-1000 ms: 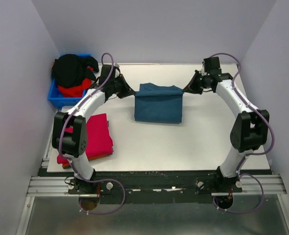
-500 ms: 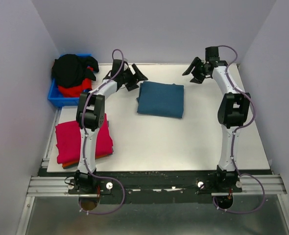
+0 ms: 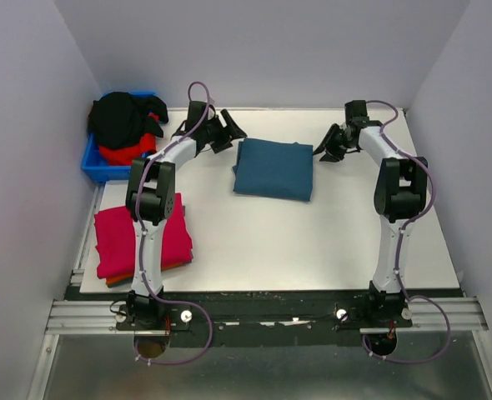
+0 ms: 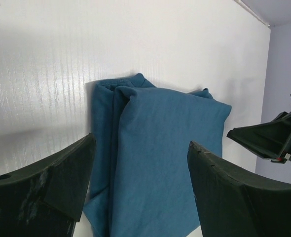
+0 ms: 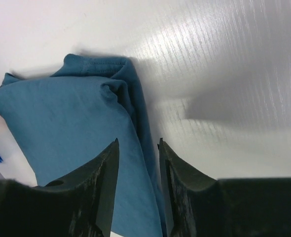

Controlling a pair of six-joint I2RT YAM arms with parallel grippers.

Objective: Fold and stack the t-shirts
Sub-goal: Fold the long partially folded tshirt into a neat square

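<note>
A teal-blue t-shirt (image 3: 273,169) lies folded in a flat rectangle on the white table (image 3: 313,242). My left gripper (image 3: 227,133) hovers at its far left corner, jaws wide open and empty. In the left wrist view the shirt (image 4: 155,163) fills the space under the gripper (image 4: 141,142). My right gripper (image 3: 329,143) sits off the far right corner, open with a narrower gap. The right wrist view has the shirt's folded edge (image 5: 71,128) below the gripper (image 5: 138,141), not pinched. A crimson-pink folded t-shirt (image 3: 142,237) rests on an orange one (image 3: 112,282) at the near left.
A blue plastic bin (image 3: 96,162) at the far left holds bunched black and red shirts (image 3: 121,121). Purple walls close in on the left, back and right. The black rail with both arm bases (image 3: 263,312) runs along the near edge.
Both grippers let go of the teal shirt's far corners and opened. The shirt dropped into a flat fold. Both arms drew back outward, and the right jaws have since narrowed.
</note>
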